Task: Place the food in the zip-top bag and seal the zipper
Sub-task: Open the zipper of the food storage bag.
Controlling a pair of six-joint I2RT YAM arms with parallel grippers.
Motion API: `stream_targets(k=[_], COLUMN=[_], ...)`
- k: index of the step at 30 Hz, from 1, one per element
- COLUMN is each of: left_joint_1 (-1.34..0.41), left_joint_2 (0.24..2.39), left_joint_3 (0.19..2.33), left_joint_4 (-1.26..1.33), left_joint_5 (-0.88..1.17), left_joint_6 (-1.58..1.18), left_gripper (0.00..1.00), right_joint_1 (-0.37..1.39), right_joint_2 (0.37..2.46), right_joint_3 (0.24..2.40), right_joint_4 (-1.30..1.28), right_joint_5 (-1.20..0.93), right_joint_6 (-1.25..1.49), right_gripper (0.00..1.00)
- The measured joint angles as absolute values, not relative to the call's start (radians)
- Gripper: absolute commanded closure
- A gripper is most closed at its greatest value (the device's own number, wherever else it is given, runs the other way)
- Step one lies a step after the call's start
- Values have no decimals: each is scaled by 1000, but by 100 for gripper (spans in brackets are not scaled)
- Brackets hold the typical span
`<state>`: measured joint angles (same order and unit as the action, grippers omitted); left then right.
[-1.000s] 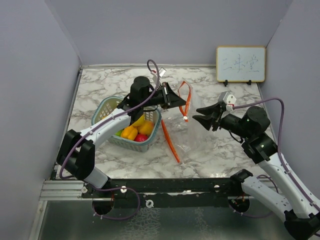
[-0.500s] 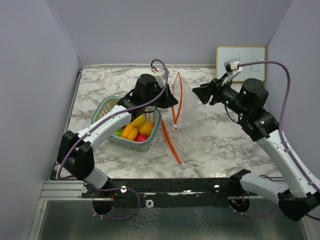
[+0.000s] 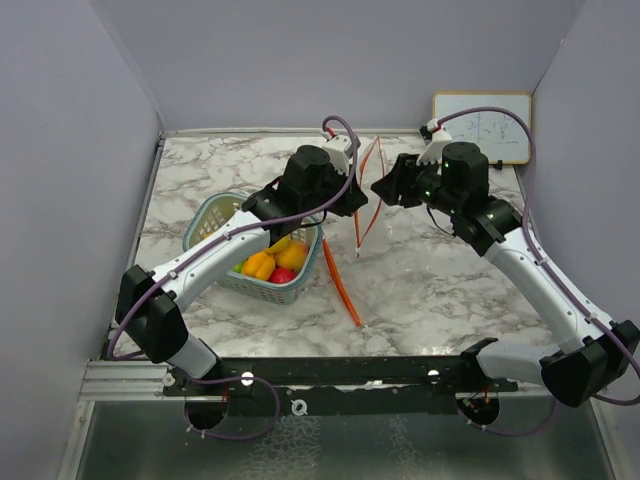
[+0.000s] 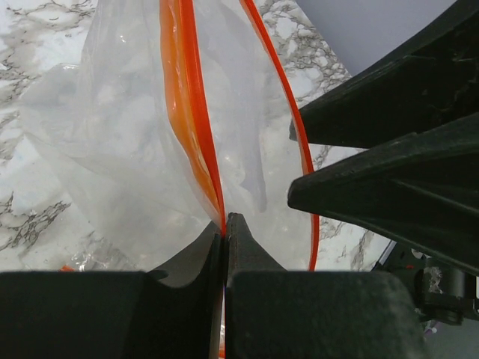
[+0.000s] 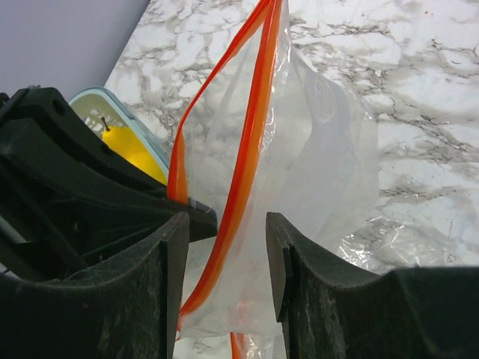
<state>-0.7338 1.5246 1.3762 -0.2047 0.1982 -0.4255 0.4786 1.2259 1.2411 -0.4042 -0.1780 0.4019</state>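
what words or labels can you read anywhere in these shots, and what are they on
Whiteboard, back right of the table: faint handwritten strokes, too small and faint to read.
Zip-top bag: no lettering visible.
Basket: no lettering visible.

My left arm [image 3: 215, 250] and right arm [image 3: 535, 275] reach inward, tips nearly meeting. My left gripper [image 4: 224, 224] is pinched tight; my right gripper [image 5: 227, 223] has its jaws parted.
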Motion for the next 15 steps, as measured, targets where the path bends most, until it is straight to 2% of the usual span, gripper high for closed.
stream_targets(k=[6, 11, 15], left_joint_1=[-760, -771, -773], left_joint_2=[1528, 1538, 1535], left_joint_3=[1384, 1384, 1384], left_joint_4=[-211, -218, -253], left_joint_5=[179, 163, 97], left_joint_6=[-408, -393, -358], left_gripper=[100, 100, 100], right_joint_1=[480, 483, 485], right_joint_2=[1225, 1226, 1217], right_joint_3=[1238, 1203, 1134], right_joint_4=[-404, -405, -426], right_joint_5=[-98, 24, 176], right_joint_6=[424, 441, 452], right_gripper=[60, 89, 97])
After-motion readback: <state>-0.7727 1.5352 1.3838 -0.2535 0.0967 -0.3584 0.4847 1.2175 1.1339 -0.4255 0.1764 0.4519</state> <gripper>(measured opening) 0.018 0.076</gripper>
